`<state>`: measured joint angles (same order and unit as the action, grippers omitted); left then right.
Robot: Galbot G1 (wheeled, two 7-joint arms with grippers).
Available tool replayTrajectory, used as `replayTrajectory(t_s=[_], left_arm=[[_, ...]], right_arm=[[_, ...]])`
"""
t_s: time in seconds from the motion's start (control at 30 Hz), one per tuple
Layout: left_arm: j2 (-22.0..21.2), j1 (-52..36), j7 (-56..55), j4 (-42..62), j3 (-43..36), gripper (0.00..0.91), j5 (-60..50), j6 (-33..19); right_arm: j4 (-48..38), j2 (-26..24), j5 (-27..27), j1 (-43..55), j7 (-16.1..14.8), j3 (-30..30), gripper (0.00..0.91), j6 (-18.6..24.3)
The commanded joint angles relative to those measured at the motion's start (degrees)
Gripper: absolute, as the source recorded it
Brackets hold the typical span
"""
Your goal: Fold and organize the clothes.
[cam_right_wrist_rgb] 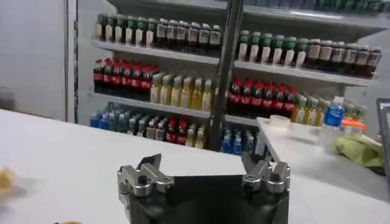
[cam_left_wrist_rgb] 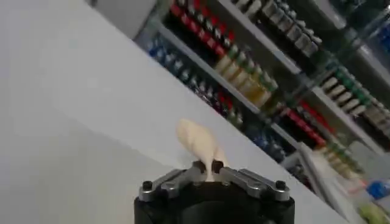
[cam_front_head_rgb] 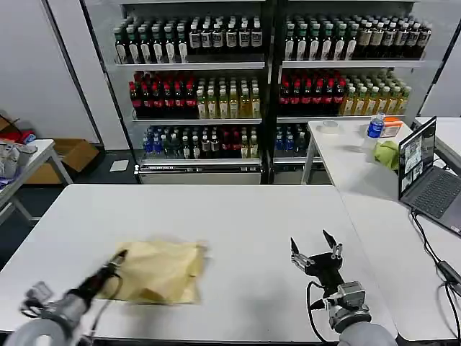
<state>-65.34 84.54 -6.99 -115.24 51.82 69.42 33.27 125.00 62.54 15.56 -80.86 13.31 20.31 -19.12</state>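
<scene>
The clothes, one pale yellow T-shirt (cam_front_head_rgb: 160,269), lie partly folded on the white table (cam_front_head_rgb: 238,216), left of centre near the front. My left gripper (cam_front_head_rgb: 119,256) is at the shirt's left edge, shut on a pinch of the cloth; in the left wrist view the cream cloth (cam_left_wrist_rgb: 198,142) rises from between the closed fingertips of the left gripper (cam_left_wrist_rgb: 208,166). My right gripper (cam_front_head_rgb: 315,245) hovers over bare table to the right of the shirt, open, with nothing between its fingers. In the right wrist view the right gripper (cam_right_wrist_rgb: 203,165) has wide-spread jaws over the white tabletop.
A second white table (cam_front_head_rgb: 360,155) at the right carries a laptop (cam_front_head_rgb: 425,173), a yellow-green cloth lump (cam_front_head_rgb: 387,153), a water bottle (cam_front_head_rgb: 375,125) and a tape roll (cam_front_head_rgb: 330,126). Shelves of bottles (cam_front_head_rgb: 252,79) stand behind. A side table (cam_front_head_rgb: 29,162) is at far left.
</scene>
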Motion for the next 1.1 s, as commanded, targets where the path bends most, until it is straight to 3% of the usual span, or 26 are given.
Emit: replayTrajectory(t_s=[0.03, 0.17, 0.27, 0.37, 0.5, 0.6, 0.7, 0.8, 0.93, 1.1], left_arm=[[28.2, 4.5, 0.5, 3.9, 24.5, 0.01, -2.9, 0.0], [31.4, 5.7, 1.9, 0.4, 21.5, 0.01, -12.3, 0.0], [29.4, 7.2, 1.7, -6.1, 14.6, 0.01, -23.0, -0.2], [24.2, 7.2, -3.0, -9.8, 1.7, 0.01, -33.4, -0.6], [10.5, 8.0, -9.8, -10.0, -18.0, 0.01, -61.2, -4.9], [0.4, 7.5, -13.7, -8.7, -26.2, 0.01, -71.1, -6.1], [-6.9, 7.1, -15.5, -7.7, -32.6, 0.01, -78.6, -7.4], [-10.5, 5.8, -16.0, -7.6, -38.0, 0.01, -82.2, -6.6], [-12.1, 3.0, -15.8, -6.3, -42.5, 0.01, -81.7, -4.6], [-14.1, -2.6, -16.1, -3.2, -46.4, 0.01, -71.1, -3.6]], right_arm=[[0.9, 1.3, 0.1, 1.1, 0.0, -0.3, 0.907, 0.1], [1.7, 1.8, 0.0, 0.5, 0.0, -0.2, 0.907, 0.1], [2.1, 2.4, -0.4, -0.2, 0.0, 0.0, 0.907, 0.2], [2.5, 2.9, -0.9, -1.2, 0.0, 0.2, 0.907, 0.2], [3.0, 4.1, -2.6, -3.5, 0.1, 0.4, 0.907, 0.1], [3.0, 4.5, -3.9, -4.6, 0.1, 0.5, 0.907, 0.1], [2.7, 4.7, -4.7, -5.5, 0.0, 0.8, 0.907, 0.2], [2.5, 5.0, -5.4, -6.1, 0.0, 0.9, 0.907, 0.2], [2.5, 5.4, -6.0, -6.6, 0.0, 0.8, 0.907, 0.2], [2.7, 5.7, -6.4, -7.2, 0.0, 0.9, 0.907, 0.3]])
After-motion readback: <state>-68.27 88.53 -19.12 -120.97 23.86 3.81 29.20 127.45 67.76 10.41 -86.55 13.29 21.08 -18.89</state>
